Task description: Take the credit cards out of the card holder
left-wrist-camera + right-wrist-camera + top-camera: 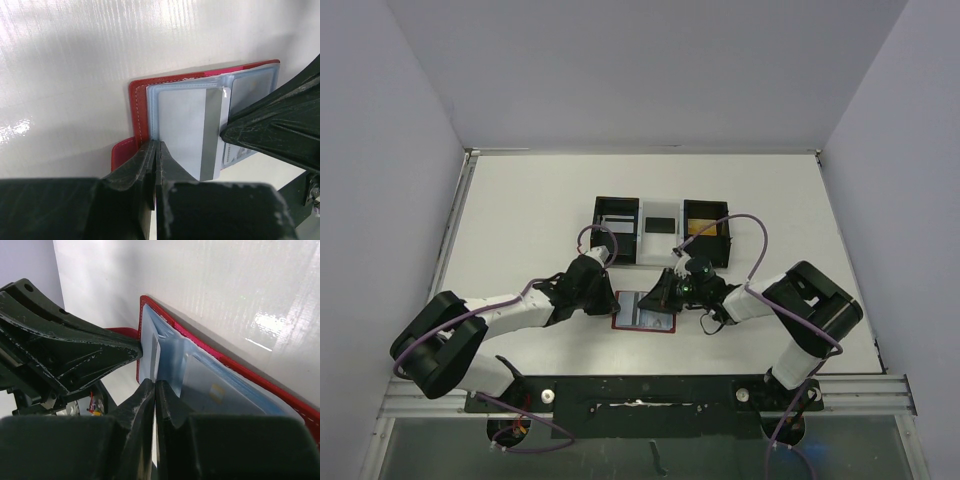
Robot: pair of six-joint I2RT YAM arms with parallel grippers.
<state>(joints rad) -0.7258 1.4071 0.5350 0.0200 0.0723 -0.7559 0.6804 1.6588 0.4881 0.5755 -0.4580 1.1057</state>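
1. From above: shows both arms bent low and reaching inward. Puts the left pincer (613, 296) at the left edge of the open card holder (642, 315) and the right pincer (663, 292) close beside it. Cannot tell either grip from here. Finds the holder flat on the table (520, 220), just under and between the two pincers. Beyond them, finds a three-compartment tray (620, 201) holding a black card (661, 224) in the middle and a gold card (700, 228) on the right.
2. Left wrist: shows the left pincer (156, 150) pressed together on the near edge of the card holder (137, 100). Just ahead of the tips, red cover with pale stitching and blue-grey pockets; left of them, a red tab (122, 155). To the right, a grey credit card (212, 135) tilted up, met by the right pincer (226, 133), hiding the pockets behind.
3. Right wrist: shows the right pincer (155, 387) pressed together, pinching the thin credit card (156, 356). Ahead and rightward, the card holder (172, 342) spread open, a chip card (215, 390) in its pocket. From the left, the left pincer (135, 352) touching the pocket edge.
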